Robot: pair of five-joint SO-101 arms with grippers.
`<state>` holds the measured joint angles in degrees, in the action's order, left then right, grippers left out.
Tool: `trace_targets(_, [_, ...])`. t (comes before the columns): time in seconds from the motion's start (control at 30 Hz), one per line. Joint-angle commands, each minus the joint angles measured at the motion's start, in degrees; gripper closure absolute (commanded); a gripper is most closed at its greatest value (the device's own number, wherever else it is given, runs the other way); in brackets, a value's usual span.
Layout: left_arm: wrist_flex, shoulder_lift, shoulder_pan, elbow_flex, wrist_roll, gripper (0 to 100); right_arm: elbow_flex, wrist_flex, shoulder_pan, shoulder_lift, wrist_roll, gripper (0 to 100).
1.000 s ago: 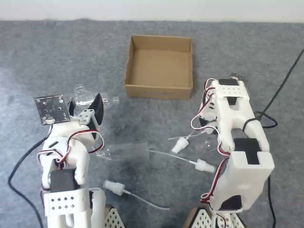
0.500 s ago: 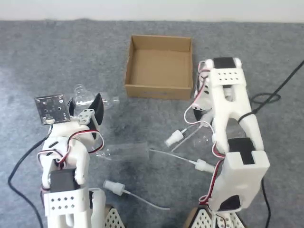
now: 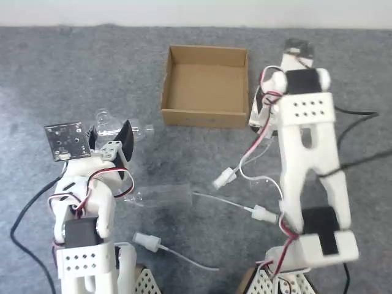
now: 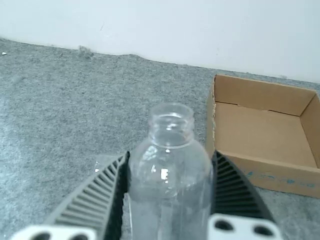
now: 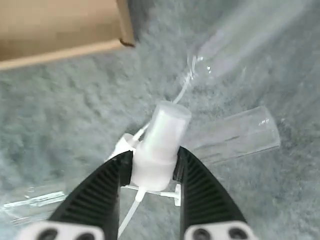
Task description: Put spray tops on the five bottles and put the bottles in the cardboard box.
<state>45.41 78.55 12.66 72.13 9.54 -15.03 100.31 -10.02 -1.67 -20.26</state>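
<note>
Over the last second the right arm (image 3: pixel 306 141) has risen from a low, folded pose among the loose parts. It has stretched away from its base and now reaches along the right wall of the cardboard box (image 3: pixel 205 115). The left arm (image 3: pixel 86 208) has not moved.

The right wrist view shows what the arm itself hides from above. The right tool (image 5: pixel 152 160) is clamped on a white spray top (image 5: pixel 162 135), which is raised off the grey carpeted tabletop (image 3: pixel 73 73). Three clear bottles lie below it (image 5: pixel 235 135) (image 5: pixel 240 35), and a corner of the box shows beyond.

This suggests the spray top has been picked up and must next meet a bottle.

In the left wrist view, the left tool (image 4: pixel 169 165) grips a clear bottle (image 4: pixel 171 120) upright. The bottle's neck is open and uncapped, and the box behind it is empty.

The high view gives the layout. The held bottle is at the left, near the box's front left corner. Another bottle (image 3: pixel 162 195) lies on its side between the arms. Three loose spray tops rest on the tabletop (image 3: pixel 225 179) (image 3: pixel 264 214) (image 3: pixel 147 241).

No visible bottle is capped and none is boxed, so the task appears to be at an early stage.
</note>
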Motion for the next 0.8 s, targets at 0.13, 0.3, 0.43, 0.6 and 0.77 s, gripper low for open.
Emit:
trace_targets(0.13, [6.2, 1.1, -3.9, -4.7, -1.6, 85, -3.3, 2.4, -3.3, 18.7, 0.6, 97.2])
trace_targets(0.3, [8.2, 1.1, -9.1, -5.2, -4.0, 85, -3.3, -1.6, -9.4, 27.4, 0.7, 97.2])
trace_targets(0.43, [8.2, 1.1, -12.3, -5.2, -6.0, 85, -3.3, -5.6, -13.1, 30.9, 3.2, 97.2])
trace_targets(0.6, [6.0, 1.1, -17.1, -5.2, -8.0, 85, -3.3, -10.9, -15.3, 33.7, 10.3, 97.2])
trace_targets(0.77, [2.5, 1.1, -19.9, -5.1, -8.6, 85, -3.3, -18.2, -16.8, 34.8, 14.7, 97.2])
